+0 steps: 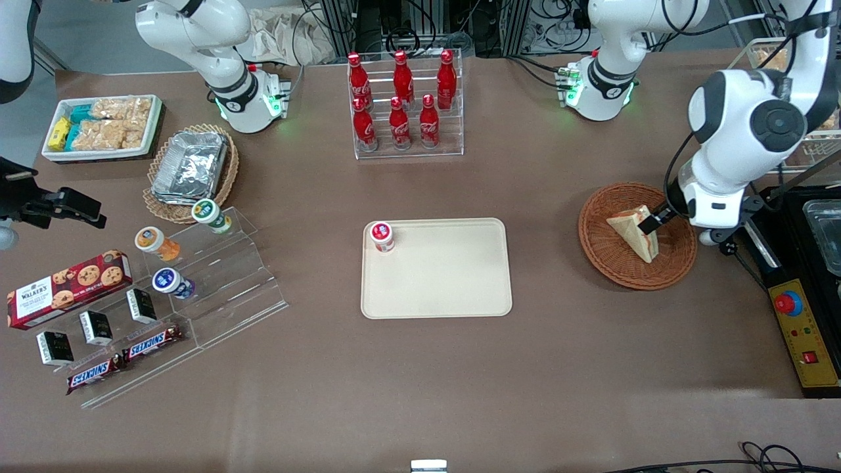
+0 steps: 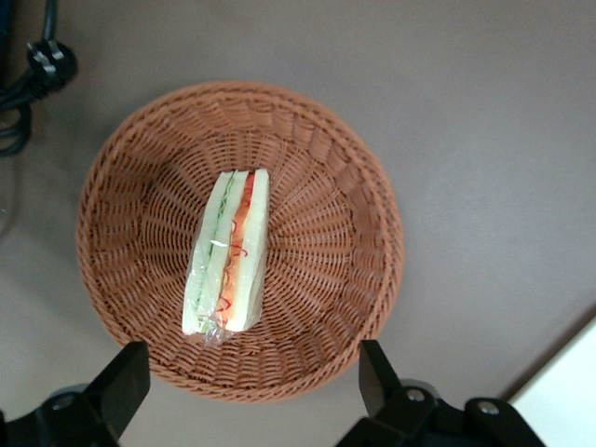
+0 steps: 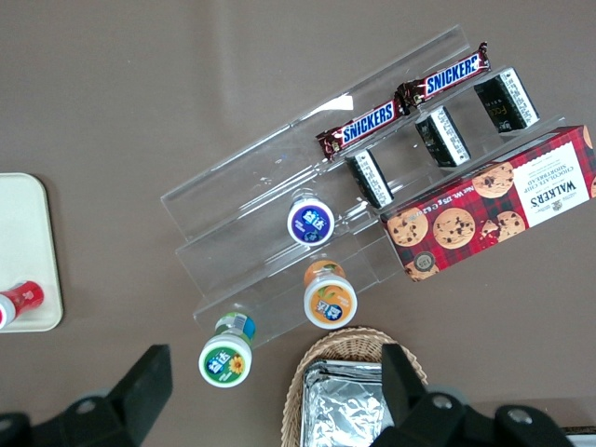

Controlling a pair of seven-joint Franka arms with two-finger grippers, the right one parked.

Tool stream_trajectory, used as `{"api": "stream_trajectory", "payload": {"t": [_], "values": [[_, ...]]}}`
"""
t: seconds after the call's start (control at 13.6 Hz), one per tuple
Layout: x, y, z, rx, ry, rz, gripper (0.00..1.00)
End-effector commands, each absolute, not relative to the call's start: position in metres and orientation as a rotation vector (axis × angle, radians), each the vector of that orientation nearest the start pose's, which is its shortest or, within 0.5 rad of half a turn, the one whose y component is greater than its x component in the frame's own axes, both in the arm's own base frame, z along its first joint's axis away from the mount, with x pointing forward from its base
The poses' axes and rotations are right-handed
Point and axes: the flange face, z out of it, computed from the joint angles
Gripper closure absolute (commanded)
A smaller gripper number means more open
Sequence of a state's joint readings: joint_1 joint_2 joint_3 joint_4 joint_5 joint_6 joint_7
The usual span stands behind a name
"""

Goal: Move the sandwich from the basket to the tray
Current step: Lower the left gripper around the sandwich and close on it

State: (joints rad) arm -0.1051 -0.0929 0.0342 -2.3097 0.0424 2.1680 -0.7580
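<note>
Snickers bars [image 1: 125, 360] lie nearest; open gripper [image 2: 247, 386] hovers above basketed sandwich [image 2: 228, 251].

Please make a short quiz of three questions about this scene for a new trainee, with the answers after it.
1. True or false: the sandwich already lies on the tray.
2. What stands on the tray now? A) a cola bottle B) a small red-lidded cup C) a cookie box
3. Fill in: the gripper hangs above the ____, its fingers wide apart.

Key
1. False. The sandwich is in the basket, toward the working arm's end of the table.
2. B. The cup is in the tray corner farther from the front camera, on the parked arm's side.
3. Basket. The gripper holds nothing.
</note>
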Motion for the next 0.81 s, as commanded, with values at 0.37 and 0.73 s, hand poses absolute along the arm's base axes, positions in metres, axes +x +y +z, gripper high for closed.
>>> {"api": "stream_trajectory", "payload": {"t": [0.37,0.73], "values": [[0.478,-0.022,0.304,-2.912,-1.056,0.022,0.0],[0.461,-0.003,0.272,-2.896,-1.104,0.024,0.0]]}}
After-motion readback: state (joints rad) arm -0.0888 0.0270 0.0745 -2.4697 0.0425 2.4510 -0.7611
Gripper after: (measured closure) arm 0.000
